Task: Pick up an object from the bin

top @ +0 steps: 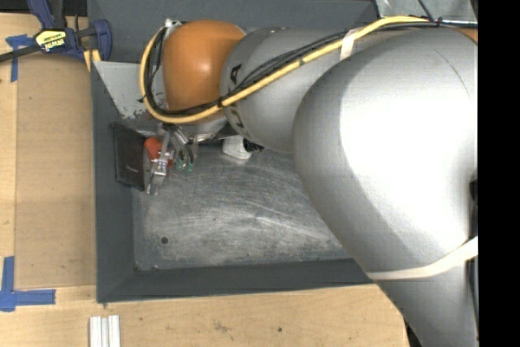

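Observation:
My gripper reaches down under the orange wrist cover at the bin's left side, low over the floor. Right beside it on the left a flat black rectangular thing leans against the bin's left wall. A small red-orange thing lies between the black thing and the gripper, touching or nearly touching it. A small green bit shows just right of the gripper. A white thing lies farther right, partly hidden under the arm.
The big grey arm covers the bin's right half and its back. The bare scratched floor stretches from the gripper toward the front wall. A tiny dark speck lies on the floor near the front left.

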`<state>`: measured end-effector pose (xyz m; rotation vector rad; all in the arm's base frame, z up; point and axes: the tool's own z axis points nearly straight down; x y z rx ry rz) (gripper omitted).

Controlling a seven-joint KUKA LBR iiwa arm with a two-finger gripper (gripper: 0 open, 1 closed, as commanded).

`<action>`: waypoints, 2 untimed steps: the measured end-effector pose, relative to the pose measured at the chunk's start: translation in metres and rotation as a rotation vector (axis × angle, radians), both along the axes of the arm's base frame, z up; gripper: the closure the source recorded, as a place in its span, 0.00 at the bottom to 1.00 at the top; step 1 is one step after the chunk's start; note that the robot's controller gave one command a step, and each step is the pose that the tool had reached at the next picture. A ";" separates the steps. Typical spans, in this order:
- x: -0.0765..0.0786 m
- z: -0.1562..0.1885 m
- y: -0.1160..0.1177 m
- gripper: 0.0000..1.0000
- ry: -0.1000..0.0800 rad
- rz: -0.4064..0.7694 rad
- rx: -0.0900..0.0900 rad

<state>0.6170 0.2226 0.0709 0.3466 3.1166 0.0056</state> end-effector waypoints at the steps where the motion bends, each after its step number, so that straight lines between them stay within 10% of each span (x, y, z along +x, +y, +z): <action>1: 0.005 0.031 -0.002 0.00 0.000 -0.077 -0.001; 2: 0.010 0.030 0.001 0.00 0.002 -0.435 0.001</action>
